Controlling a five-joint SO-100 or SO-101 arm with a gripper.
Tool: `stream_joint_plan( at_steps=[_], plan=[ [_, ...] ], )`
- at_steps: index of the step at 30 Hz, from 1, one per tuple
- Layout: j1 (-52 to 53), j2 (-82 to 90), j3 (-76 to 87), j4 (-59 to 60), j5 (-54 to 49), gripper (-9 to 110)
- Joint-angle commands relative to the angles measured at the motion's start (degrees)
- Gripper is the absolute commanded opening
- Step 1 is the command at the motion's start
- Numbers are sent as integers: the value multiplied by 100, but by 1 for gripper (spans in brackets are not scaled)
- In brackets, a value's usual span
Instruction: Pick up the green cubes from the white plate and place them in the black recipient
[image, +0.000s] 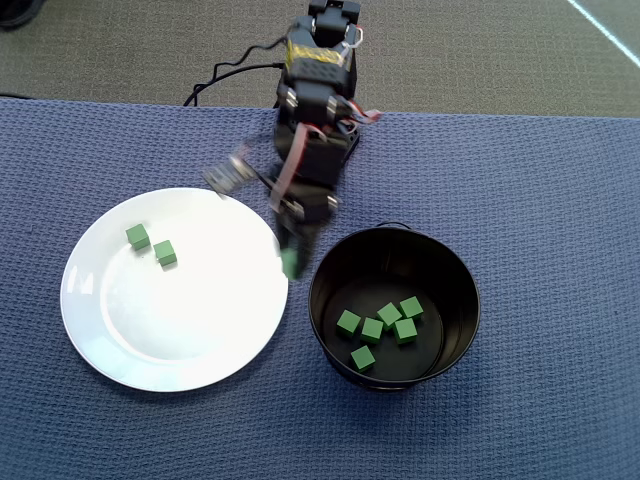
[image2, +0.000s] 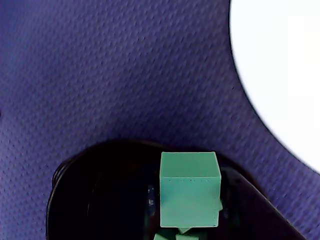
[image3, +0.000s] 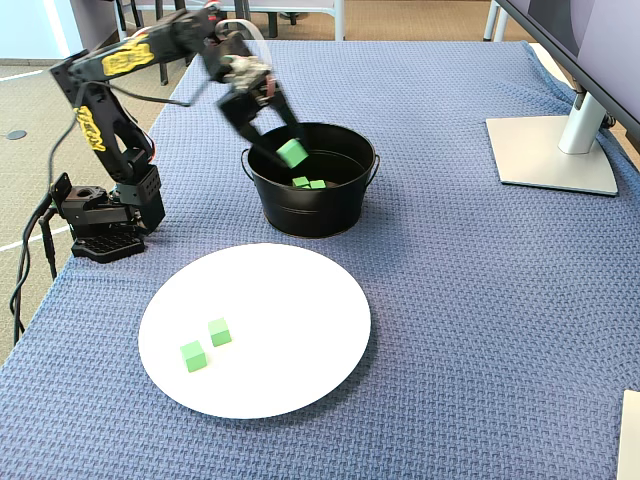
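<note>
In the fixed view my gripper (image3: 285, 148) hangs over the near-left rim of the black recipient (image3: 310, 215), shut on one green cube (image3: 292, 152). From overhead, that held cube (image: 291, 262) lies between the white plate (image: 170, 330) and the black recipient (image: 450, 270). The wrist view shows the cube (image2: 190, 190) large and close above the dark inside of the recipient (image2: 100, 200); my fingers show dark beside it. Two green cubes (image: 138, 236) (image: 165, 253) rest on the plate. Several green cubes (image: 380, 325) lie on the recipient's floor.
A blue woven cloth covers the table. The arm's base (image3: 100, 220) stands at the table's left edge in the fixed view, with cables (image: 225, 75) trailing behind it. A grey monitor stand (image3: 550, 150) sits at the far right.
</note>
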Motion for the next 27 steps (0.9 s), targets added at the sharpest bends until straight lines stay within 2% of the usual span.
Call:
stream_joint_plan(
  at_steps=[1, 10, 11, 12, 13, 15, 21, 27],
  plan=[
    [-729, -817, -694, -35, 536, 0],
    [-1521, -2619, -1494, 158, 1283, 1],
    [-1556, -2663, -1521, 272, 1143, 10],
    [-1608, -2681, -1529, 404, 914, 26],
    [-1626, -2672, -1529, 527, 782, 34],
    [-1608, -2531, -1538, 615, 703, 40],
    [-1116, -1837, -1934, 853, 571, 40],
    [299, -1301, -2892, 1354, 44, 38]
  ],
)
